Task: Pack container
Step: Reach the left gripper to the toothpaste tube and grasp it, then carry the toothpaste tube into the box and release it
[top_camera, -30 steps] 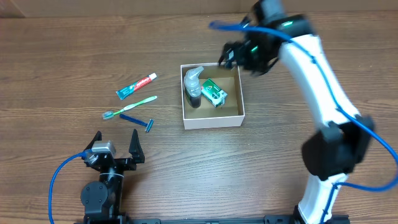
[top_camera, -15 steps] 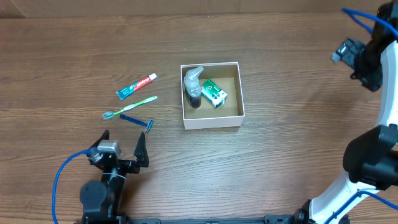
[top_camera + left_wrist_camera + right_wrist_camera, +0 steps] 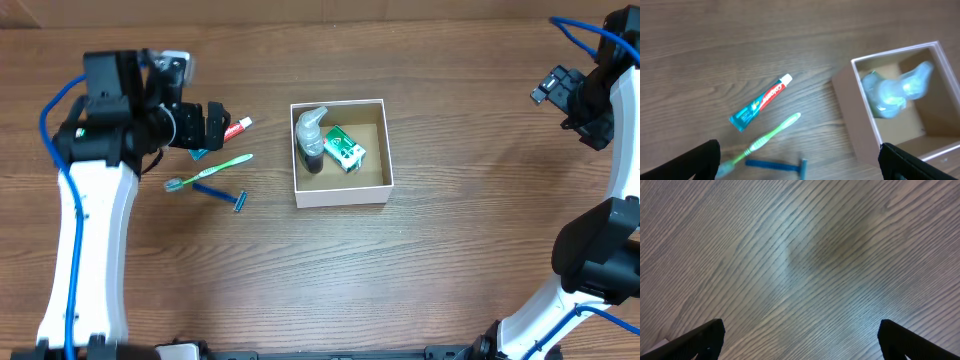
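Square, lidless cardboard container, white outside and plain brown inside, flat on the wood-grain table, between neither pair of jaws. The left gripper hangs to its left, jaws spread wide, over a red-and-teal toothpaste tube beside a slim green plastic toothbrush and a blue razor; the right gripper, jaws likewise wide apart, hangs well to its right. Inside the container lie a translucent grey pump bottle and a green-and-white packet.
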You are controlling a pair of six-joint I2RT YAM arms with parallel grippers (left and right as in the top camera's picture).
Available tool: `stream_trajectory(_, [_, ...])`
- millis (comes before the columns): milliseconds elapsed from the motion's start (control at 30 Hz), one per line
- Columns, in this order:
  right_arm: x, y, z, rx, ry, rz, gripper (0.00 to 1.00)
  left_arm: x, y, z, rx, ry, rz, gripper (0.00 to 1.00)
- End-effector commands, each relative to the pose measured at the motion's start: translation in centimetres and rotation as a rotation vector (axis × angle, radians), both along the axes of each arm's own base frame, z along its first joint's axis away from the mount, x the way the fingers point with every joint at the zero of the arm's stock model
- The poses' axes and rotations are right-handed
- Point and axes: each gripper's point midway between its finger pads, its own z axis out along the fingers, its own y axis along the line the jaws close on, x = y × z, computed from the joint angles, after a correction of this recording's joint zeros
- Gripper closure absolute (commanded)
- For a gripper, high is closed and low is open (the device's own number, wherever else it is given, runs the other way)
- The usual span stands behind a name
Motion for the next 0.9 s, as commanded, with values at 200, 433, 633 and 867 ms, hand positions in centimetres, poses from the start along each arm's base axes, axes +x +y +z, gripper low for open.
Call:
stream_trajectory(200, [0.0,-0.2,0.4,-0.019,-0.007,-0.006,0.0,5.2,2.2,-12.9,0.274,0.143,-0.284,0.0])
stream_trajectory(433, [0.0,-0.2,0.4,-0.019,-0.007,-0.006,0.0,8.2,3.2,-21.1,0.391,0.158,-0.42,0.0])
stream_trajectory(633, [0.0,-0.2,0.4,-0.019,-0.007,-0.006,0.0,11.0,3.3,-24.1,0.451,0.067,-0.483,0.11])
stream_trajectory(867, [0.0,-0.2,0.3,-0.019,-0.006,-0.006,0.0,9.6,0.8,-27.4,0.269,0.166,-0.402,0.75])
